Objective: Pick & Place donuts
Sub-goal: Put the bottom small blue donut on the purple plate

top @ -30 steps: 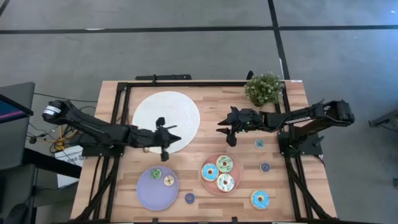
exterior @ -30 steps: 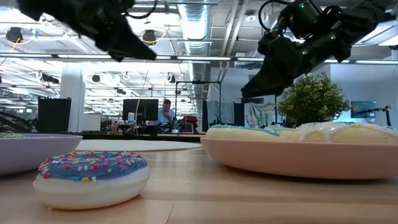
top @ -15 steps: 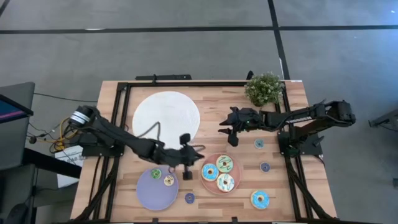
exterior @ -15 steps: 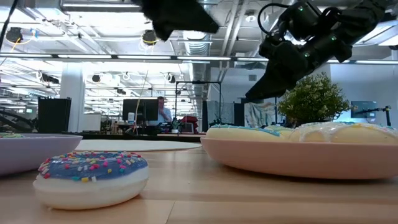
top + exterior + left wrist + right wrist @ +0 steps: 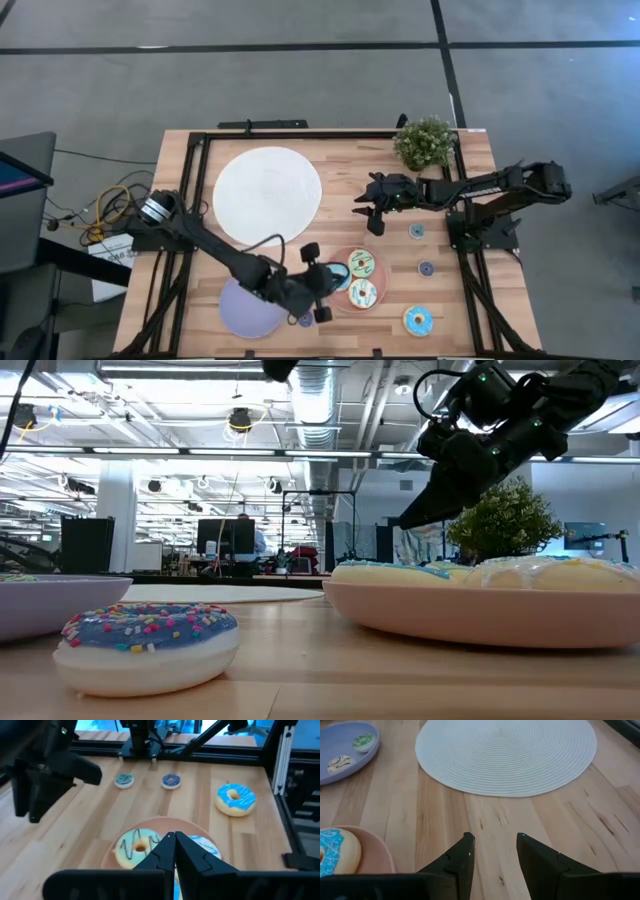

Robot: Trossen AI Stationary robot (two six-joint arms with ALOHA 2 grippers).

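My left gripper (image 5: 325,283) (image 5: 172,840) is shut and hangs above the left edge of the pink plate (image 5: 377,278), holding nothing. The plate carries a blue donut (image 5: 206,845), a green-iced donut (image 5: 361,264) and a white donut (image 5: 363,293). My right gripper (image 5: 362,215) (image 5: 494,839) is open above bare wood, between the white disc and the pink plate. Loose on the table lie a large blue donut (image 5: 418,320), a small blue donut (image 5: 416,231) and two small purple donuts (image 5: 426,268) (image 5: 145,645). The lilac plate (image 5: 350,750) carries two small donuts, which my left arm hides in the high view.
A large white woven disc (image 5: 267,193) lies at the far left of the table. A potted plant (image 5: 424,143) stands at the far right corner. A black frame (image 5: 195,190) runs along the table's edges. Bare wood lies between the disc and the plates.
My left arm has swung from over the near edge of the white disc toward the table's near edge and to the right. It crossed the lilac plate and its gripper now stands at the pink plate's left edge.
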